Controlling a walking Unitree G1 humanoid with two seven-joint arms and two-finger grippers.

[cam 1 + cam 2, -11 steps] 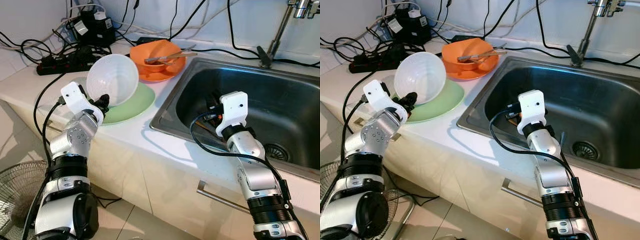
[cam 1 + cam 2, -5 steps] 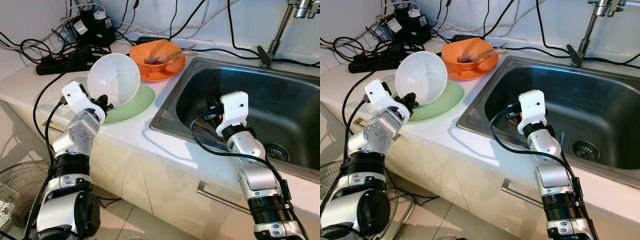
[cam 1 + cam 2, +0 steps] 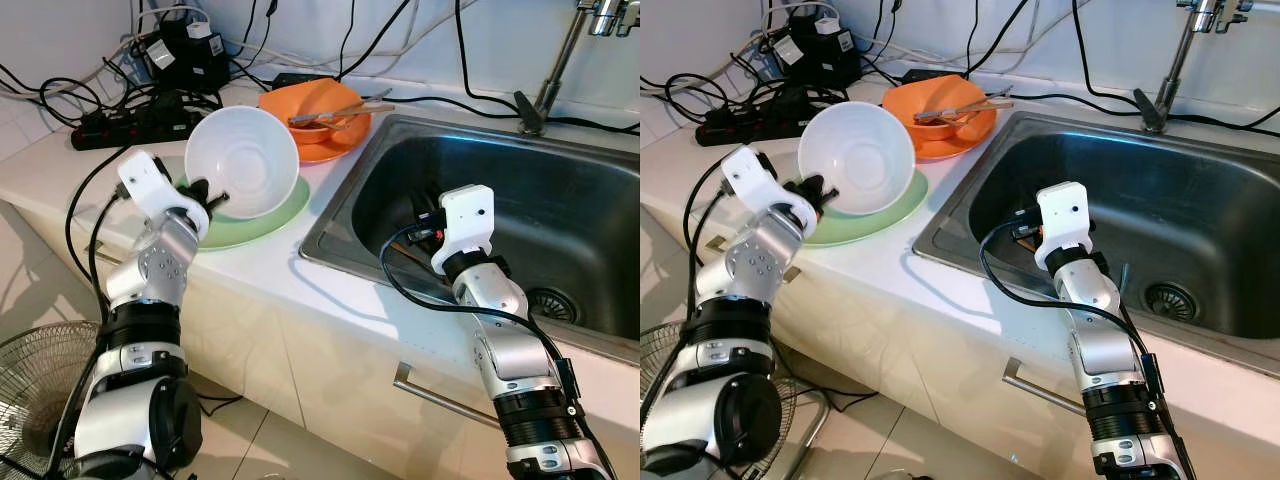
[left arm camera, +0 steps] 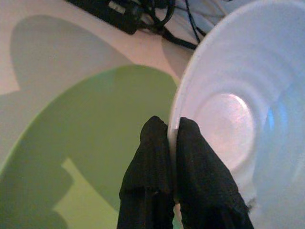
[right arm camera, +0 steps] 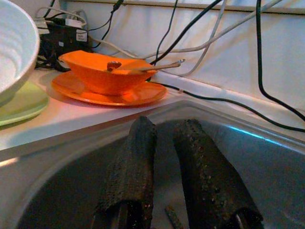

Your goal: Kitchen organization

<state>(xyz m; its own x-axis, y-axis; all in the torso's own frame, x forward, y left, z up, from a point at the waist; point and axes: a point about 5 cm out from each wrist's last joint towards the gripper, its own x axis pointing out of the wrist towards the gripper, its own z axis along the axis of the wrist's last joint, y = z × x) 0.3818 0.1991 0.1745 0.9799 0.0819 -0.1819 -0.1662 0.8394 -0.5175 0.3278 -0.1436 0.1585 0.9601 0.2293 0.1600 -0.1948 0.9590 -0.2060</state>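
Observation:
A white bowl (image 3: 243, 162) hangs tilted over the green plate (image 3: 287, 203) on the counter, its opening facing up and toward me. My left gripper (image 4: 172, 138) is shut on the bowl's near rim, one finger inside and one outside. An orange bowl (image 3: 312, 105) holding a spoon and chopsticks (image 3: 342, 107) sits on an orange plate (image 3: 335, 148) behind the green plate. My right gripper (image 5: 164, 129) is held above the steel sink (image 3: 570, 190) near its left wall, open, with nothing between its fingers (image 5: 136, 157).
A black power strip (image 3: 120, 122), adapters and tangled cables crowd the back left of the counter. The faucet (image 3: 556, 60) rises at the sink's back edge. A floor fan (image 3: 30, 390) stands at the lower left. A drawer handle (image 3: 435, 392) runs below the counter front.
My left gripper has carried the white bowl a little right and farther over the green plate, turning its opening more upward. The right arm has stayed still.

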